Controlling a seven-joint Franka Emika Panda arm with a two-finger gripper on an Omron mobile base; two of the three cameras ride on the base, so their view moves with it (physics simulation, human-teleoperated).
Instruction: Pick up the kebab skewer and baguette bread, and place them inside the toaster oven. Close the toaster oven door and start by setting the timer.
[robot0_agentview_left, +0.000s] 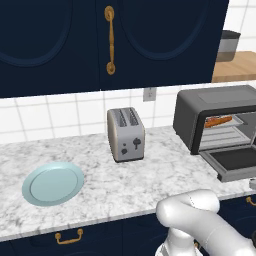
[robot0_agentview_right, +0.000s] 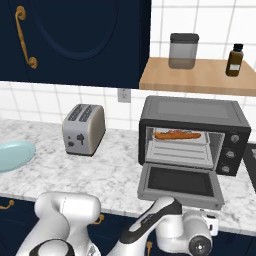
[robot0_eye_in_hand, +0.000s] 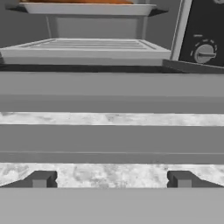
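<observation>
The toaster oven (robot0_agentview_right: 194, 131) stands on the marble counter with its door (robot0_agentview_right: 180, 184) dropped flat open. An orange-brown baguette (robot0_agentview_right: 177, 134) lies on the upper rack, and its underside shows at the top of the hand view (robot0_eye_in_hand: 74, 1). At this size I cannot tell the kebab skewer apart from it. My gripper (robot0_eye_in_hand: 111, 180) is open and holds nothing. It sits low in front of the door's front edge (robot0_agentview_right: 212, 222), facing the oven. The door's bar handle (robot0_eye_in_hand: 112, 143) runs across just above the fingertips (robot0_eye_in_hand: 41, 179). A timer knob (robot0_eye_in_hand: 204, 53) sits on the oven's right panel.
A silver two-slot toaster (robot0_agentview_left: 125, 134) stands left of the oven, and a light blue plate (robot0_agentview_left: 53, 183) lies further left. Dark blue cabinets hang above. A wooden shelf over the oven holds a jar (robot0_agentview_right: 183, 50) and a bottle (robot0_agentview_right: 234, 60).
</observation>
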